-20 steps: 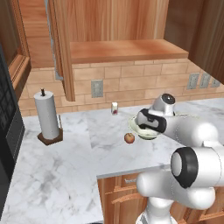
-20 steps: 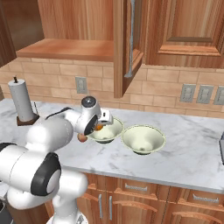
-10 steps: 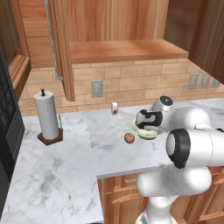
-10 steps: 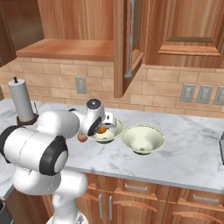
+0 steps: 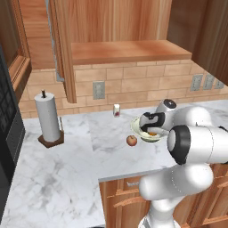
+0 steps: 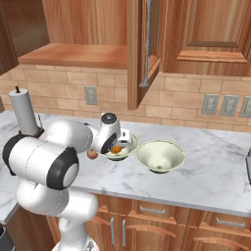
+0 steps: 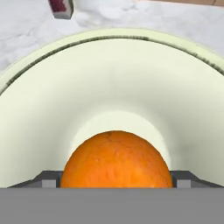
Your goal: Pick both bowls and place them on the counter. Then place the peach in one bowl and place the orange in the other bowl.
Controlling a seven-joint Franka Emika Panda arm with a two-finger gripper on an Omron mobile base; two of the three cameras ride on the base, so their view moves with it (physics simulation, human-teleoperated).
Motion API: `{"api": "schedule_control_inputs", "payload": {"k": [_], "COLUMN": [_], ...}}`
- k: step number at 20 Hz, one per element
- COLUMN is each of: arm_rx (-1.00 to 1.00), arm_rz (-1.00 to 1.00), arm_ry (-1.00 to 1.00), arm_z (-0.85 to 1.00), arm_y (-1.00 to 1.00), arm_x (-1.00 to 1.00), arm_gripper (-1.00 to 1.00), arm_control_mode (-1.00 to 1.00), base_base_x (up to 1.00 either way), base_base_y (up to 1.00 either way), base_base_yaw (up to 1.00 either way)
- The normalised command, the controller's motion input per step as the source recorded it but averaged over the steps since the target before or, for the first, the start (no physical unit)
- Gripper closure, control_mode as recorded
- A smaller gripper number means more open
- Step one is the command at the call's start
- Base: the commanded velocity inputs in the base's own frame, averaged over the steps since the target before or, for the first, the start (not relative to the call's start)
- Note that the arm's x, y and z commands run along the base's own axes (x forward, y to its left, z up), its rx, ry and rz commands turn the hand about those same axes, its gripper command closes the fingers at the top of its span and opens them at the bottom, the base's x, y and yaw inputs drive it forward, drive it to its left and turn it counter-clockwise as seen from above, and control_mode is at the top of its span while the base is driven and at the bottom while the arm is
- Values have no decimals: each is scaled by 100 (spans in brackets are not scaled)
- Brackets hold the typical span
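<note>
the fingers (image 7: 116,186) hang low inside one bowl (image 7: 52,113), spread wide, with their dark tips just showing at either side of the orange (image 7: 116,159). the orange is held between the tips; whether it is lifted off the bowl's floor i cannot tell.

from the left base view, this bowl (image 5: 137,127) stands on the white marble table (image 5: 67,169), near the brick back wall, with the orange (image 5: 152,133) a small bright patch inside it and the robot's hand (image 5: 150,121) bent over its rim. the peach (image 5: 131,140) lies on the table just beside the bowl, toward the front edge and apart from the rim. a small white and red shaker (image 5: 116,110) stands behind the bowl, close to the wall. a paper towel roll (image 5: 47,118) on a brown stand is upright well off to the left.

from the right base view, the second bowl (image 6: 161,157) stands on the table (image 6: 215,171) just beside the first bowl (image 6: 128,147), their rims close together, and its pale inside holds nothing. the orange (image 6: 116,150) shows inside the first bowl under the hand (image 6: 113,137), and the peach (image 6: 92,154) peeks out beside the arm. in the hand view the shaker (image 7: 61,8) shows on the marble beyond the bowl's rim.
</note>
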Motion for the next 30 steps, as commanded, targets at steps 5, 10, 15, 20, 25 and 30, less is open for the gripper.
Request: {"api": "schedule_control_inputs", "payload": {"k": [5, 10, 15, 20, 25, 30], "arm_rx": [0, 0, 0, 0, 0, 0], "arm_rz": [0, 0, 1, 2, 1, 1], "arm_ry": [8, 4, 0, 0, 0, 0], "arm_z": [-18, -12, -8, -3, 0, 2], "arm_y": [0, 0, -1, -2, -1, -2], "arm_x": [9, 5, 0, -2, -4, -5], "arm_gripper": [100, 100, 100, 100, -100, -100], "arm_control_mode": [-100, -100, -100, -100, -100, -100], "base_base_x": [0, 0, 0, 0, 0, 0], "base_base_y": [0, 0, 0, 0, 0, 0], "base_base_yaw": [0, 0, 0, 0, 0, 0]}}
